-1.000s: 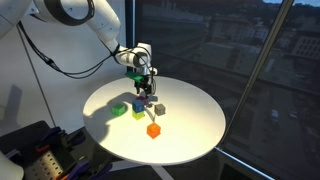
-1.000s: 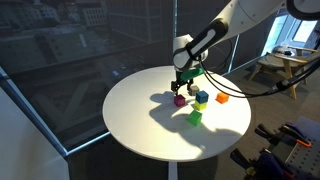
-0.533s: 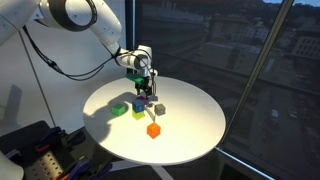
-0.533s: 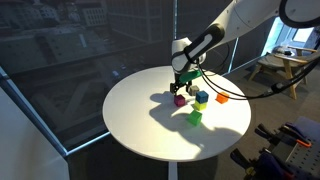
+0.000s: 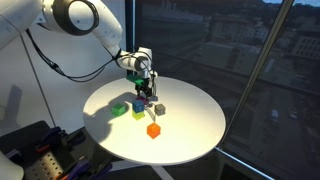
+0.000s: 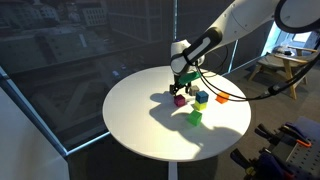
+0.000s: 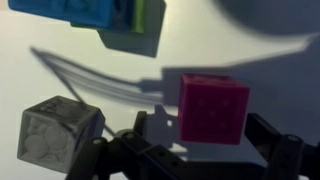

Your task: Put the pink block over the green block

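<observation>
A round white counter (image 5: 190,125) with a smooth matte top stands beside tall dark windows that look out on city buildings. The end effector (image 5: 146,90) hangs low over the cluster of cubes near the middle of the frame, jaws spread wide and gripping nothing. In the wrist view the pink block (image 7: 213,107) rests on the counter between the dark fingers (image 7: 275,145), a square-edged cube with faint round marks on its face. A mottled grey cube (image 7: 55,135) sits at lower left. The green block (image 5: 119,108) lies apart, toward the left.
</observation>
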Controlling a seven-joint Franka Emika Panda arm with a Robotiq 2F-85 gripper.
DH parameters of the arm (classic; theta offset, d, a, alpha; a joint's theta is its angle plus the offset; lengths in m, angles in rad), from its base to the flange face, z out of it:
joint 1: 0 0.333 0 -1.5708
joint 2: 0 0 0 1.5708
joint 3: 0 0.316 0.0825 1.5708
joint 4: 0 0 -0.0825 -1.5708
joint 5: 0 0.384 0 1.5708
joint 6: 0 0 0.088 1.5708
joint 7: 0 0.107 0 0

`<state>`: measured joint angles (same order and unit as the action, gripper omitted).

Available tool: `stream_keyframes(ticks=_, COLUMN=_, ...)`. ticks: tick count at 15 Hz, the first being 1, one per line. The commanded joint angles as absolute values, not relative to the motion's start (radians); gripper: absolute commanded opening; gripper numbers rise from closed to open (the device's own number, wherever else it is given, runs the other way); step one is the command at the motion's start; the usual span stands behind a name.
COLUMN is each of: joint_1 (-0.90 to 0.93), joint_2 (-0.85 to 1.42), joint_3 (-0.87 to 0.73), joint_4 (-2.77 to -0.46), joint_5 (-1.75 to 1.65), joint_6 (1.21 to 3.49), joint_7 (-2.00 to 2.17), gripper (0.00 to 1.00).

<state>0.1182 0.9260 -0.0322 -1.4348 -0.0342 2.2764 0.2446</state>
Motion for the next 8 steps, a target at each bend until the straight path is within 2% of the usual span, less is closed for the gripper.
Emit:
stream_keyframes(ticks=1, joint_1=0.125, joint_2=0.950, joint_3=-0.041, joint_4=-1.387, joint_5=-0.034, joint_6=2.242, joint_7=0.252, gripper=1.00)
stream_keyframes(ticks=2, joint_1=0.125, joint_2=0.952, joint_3=-0.042, joint_4=-1.386, joint_5=-0.035, joint_6=2.242, joint_7=0.252, gripper=1.00)
stream_keyframes(ticks=3, joint_1=0.126, joint_2=0.953, joint_3=-0.042, joint_4=-1.385, joint_5=-0.036, joint_6=2.243, joint_7=0.253, gripper=0.78)
stream_keyframes(ticks=4, joint_1=0.126, joint_2=0.955, joint_3=-0.043, joint_4=-1.384, joint_5=-0.036, joint_6=2.243, joint_7=0.253, gripper=0.74)
stream_keyframes(ticks=8, joint_1=0.127, joint_2=0.959, joint_3=-0.043, joint_4=-1.379, joint_5=-0.036, joint_6=2.241, joint_7=0.253, gripper=0.42)
